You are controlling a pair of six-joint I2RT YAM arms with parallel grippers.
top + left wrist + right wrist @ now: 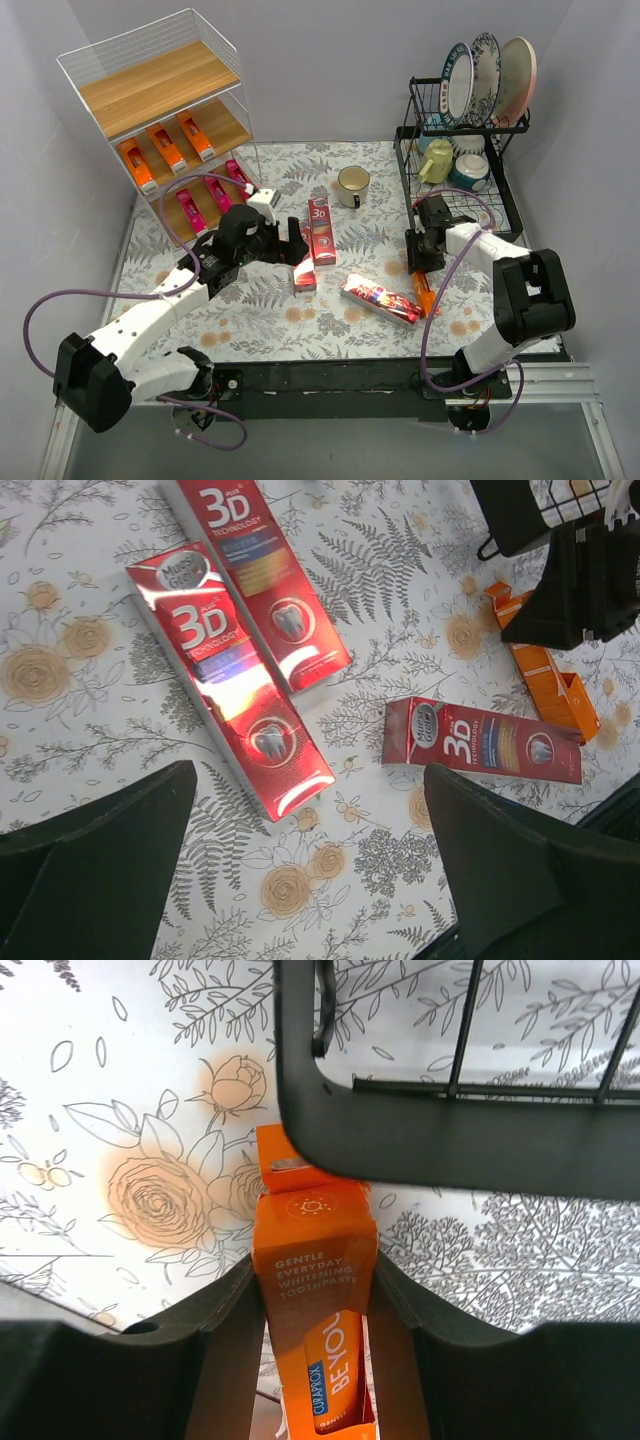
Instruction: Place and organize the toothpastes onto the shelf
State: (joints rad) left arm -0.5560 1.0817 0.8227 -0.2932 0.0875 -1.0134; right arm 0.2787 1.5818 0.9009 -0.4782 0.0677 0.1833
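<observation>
The shelf (165, 100) stands at the back left, with orange toothpastes (165, 148) on its middle board and pink ones (213, 192) on the bottom board. Three dark red "3D" cartons lie on the table (321, 230) (304, 272) (380, 298). My left gripper (297, 247) hovers open over them; in its wrist view the gripper (310, 880) holds nothing, just below one red carton (230, 690). My right gripper (315, 1345) is shut on a slim orange carton (315, 1280) that lies beside the dish rack, with both jaws pressed to its sides. The same orange carton (424, 297) shows in the top view.
A black wire dish rack (455, 170) with plates (490, 75) and cups stands at the back right; its base (450, 1130) is just beyond the orange carton's end. A mug (352, 183) sits mid-table behind the red cartons.
</observation>
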